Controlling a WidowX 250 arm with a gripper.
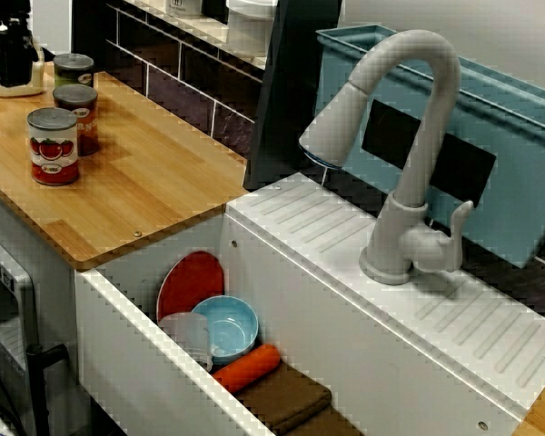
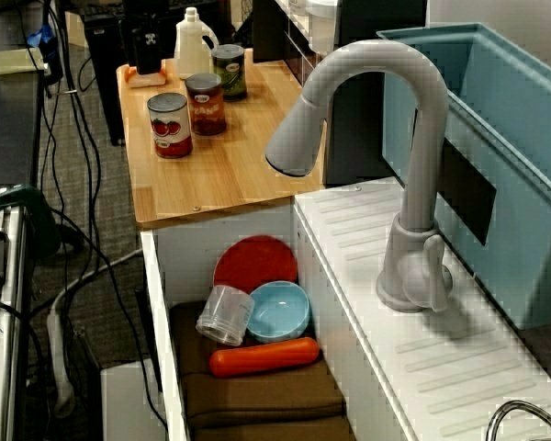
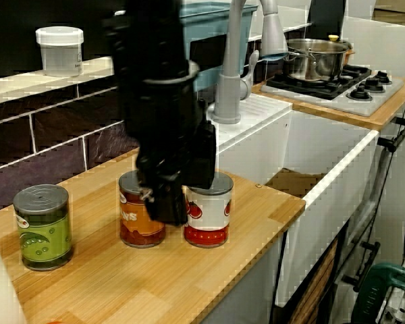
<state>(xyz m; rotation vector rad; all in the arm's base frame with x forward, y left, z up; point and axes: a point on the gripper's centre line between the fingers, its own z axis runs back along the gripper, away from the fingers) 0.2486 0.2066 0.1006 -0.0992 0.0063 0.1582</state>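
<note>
1. In the view from the side, the gripper [image 3: 167, 202] was seen at frame centre, before the tomato can [image 3: 212, 216] and the orange-labelled can [image 3: 138, 226].
2. Whether it was released or clenched could not be told.
3. A green-labelled can [image 3: 43, 226] was placed lower left on the worktop [image 3: 155, 283].

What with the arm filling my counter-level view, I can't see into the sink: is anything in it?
Observer: Yes. In the view down into the sink, a red plate leans on the sink wall nearest the wooden counter.
Operator: Anything in front of it?
Observer: A blue bowl sits upright there, with a clear cup tipped on its side next to it.
Operator: And on the sink floor?
Observer: An orange carrot lies across a folded brown cloth, just in front of the bowl and cup.
</note>
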